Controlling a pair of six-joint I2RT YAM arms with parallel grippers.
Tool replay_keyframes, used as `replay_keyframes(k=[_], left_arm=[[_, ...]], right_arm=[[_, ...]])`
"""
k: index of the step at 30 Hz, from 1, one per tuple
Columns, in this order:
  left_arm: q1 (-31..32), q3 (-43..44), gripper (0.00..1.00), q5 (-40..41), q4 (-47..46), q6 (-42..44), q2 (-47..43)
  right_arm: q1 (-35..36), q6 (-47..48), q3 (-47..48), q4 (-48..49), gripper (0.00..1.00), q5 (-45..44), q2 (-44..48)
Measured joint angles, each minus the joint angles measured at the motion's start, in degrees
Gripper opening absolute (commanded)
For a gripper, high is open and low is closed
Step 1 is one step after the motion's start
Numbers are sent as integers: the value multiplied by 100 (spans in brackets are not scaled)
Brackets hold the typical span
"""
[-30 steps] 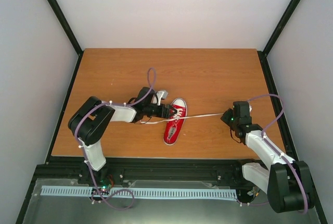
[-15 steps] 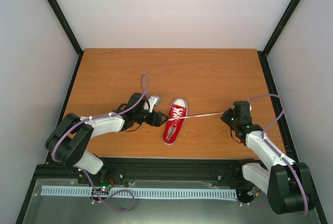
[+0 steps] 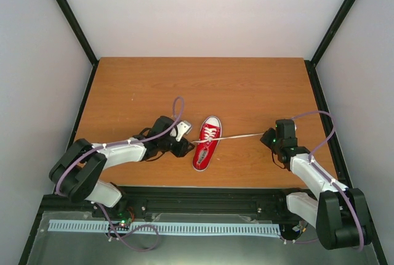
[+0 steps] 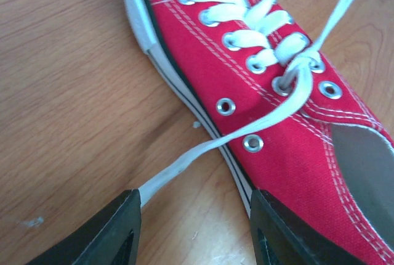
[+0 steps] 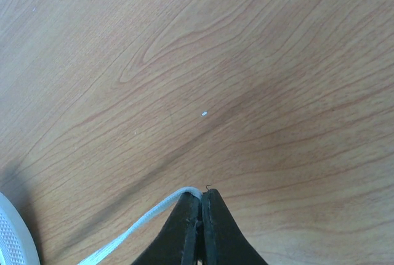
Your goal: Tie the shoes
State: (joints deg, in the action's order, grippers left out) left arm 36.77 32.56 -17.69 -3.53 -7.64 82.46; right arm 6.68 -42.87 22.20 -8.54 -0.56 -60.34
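The red canvas sneaker (image 3: 206, 145) lies on the wooden table with its white toe cap pointing away from the arms. In the left wrist view the sneaker (image 4: 295, 129) fills the right side. One white lace (image 4: 203, 151) runs from its eyelets to my left finger (image 4: 117, 231) and passes behind its tip. My left gripper (image 3: 186, 148) is open just left of the shoe, low over the table (image 4: 196, 219). My right gripper (image 3: 268, 138) is shut on the other lace (image 3: 237, 136), stretched straight to the right of the shoe. The pinch shows in the right wrist view (image 5: 201, 196).
The wooden table (image 3: 246, 86) is bordered by a black frame and white walls. The shoe's white sole edge (image 5: 9, 231) shows at the lower left of the right wrist view.
My left gripper has drawn back from the shoe's laces, to the left and toward the near edge, and its elbow has dropped. The right gripper has kept the lace taut without moving.
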Motion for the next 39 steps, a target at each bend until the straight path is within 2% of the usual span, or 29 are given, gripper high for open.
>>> replay_keyframes(k=[4,15,21,24,34,39], left_arm=[[127,83,51,-17,7,326,109],[151,544,36,-31,55,632,713],[164,546,11,-131,52,651,739],[170,546,2,-197,50,638,741],[177,546,1,-354,7,566,708],[181,533,1,-518,-238,417,293]], right_arm=[[0,0,0,57,3,7,-7],[0,2,0,63,3,17,-7],[-2,2,0,63,3,20,-7],[0,4,0,63,3,20,-7],[-2,37,0,57,3,7,-7],[0,48,0,17,3,-37,-7]])
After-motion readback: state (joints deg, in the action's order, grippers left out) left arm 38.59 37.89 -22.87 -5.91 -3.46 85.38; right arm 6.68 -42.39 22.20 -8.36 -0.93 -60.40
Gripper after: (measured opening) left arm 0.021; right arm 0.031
